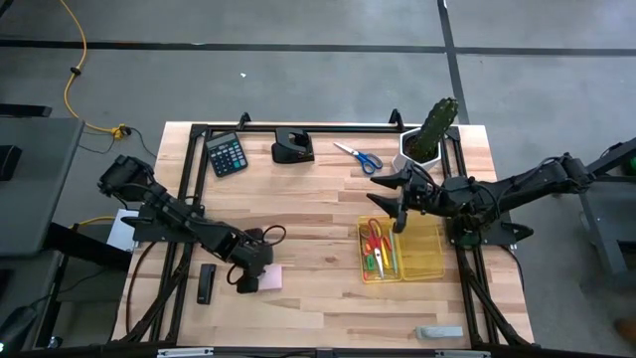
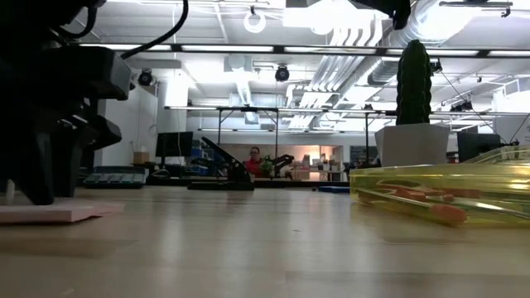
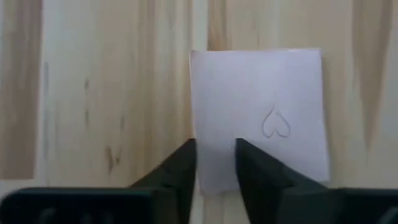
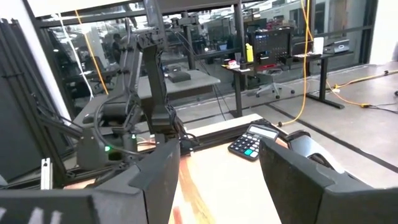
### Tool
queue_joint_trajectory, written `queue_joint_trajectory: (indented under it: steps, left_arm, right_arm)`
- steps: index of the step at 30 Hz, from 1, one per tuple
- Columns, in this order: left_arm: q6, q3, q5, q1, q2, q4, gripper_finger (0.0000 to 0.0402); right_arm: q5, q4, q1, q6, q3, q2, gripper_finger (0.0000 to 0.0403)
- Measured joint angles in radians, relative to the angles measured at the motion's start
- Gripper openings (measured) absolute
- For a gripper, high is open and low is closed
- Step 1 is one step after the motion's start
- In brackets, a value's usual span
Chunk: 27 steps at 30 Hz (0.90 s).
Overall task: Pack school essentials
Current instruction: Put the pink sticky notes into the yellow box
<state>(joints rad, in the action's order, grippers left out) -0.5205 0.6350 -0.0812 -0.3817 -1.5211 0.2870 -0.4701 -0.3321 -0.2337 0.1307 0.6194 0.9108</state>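
Desk (image 1: 318, 239) carries a clear yellow tray (image 1: 422, 261) at right-centre; red-handled scissors (image 1: 375, 239) lie inside with the long axis running front to back, beside thin pens (image 1: 386, 261) lying the same way. Right claw (image 1: 397, 204) hangs half open and released above the tray's rear edge; blue-handled scissors (image 1: 358, 156) lie slantwise near the desk's back edge. Left claw (image 3: 215, 163) is down at the pink sticky pad (image 3: 260, 115), flat and square to the desk's edges at front left, fingers narrowly parted astride its left edge; whether they grip it cannot be told.

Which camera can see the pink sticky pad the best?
The left wrist view: the sticky pad sits near its middle, lying flat on the wood, with a small heart outline on it. The high view shows a small pink square beside the left gripper. The low view sees only its thin edge. The right wrist view misses it.
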Motion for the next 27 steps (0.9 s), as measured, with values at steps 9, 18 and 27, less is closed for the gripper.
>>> queue_joint_trajectory:
  steps: [9,18,27]
  left_arm:
    - [0.022,-0.006,0.013,0.010,0.081,0.048,0.0008]
    - [0.123,-0.006,-0.040,0.097,0.347,0.072,0.0001]
    - [0.203,-0.005,-0.132,0.230,0.655,0.056,0.0000]
  right_arm:
    - [-0.033,0.001,0.000,0.000,0.000,0.000,0.0213]
    - [-0.035,0.009,0.000,0.000,0.000,0.000,0.0213]
    - [-0.035,0.009,0.000,0.027,0.000,0.000,0.0213]
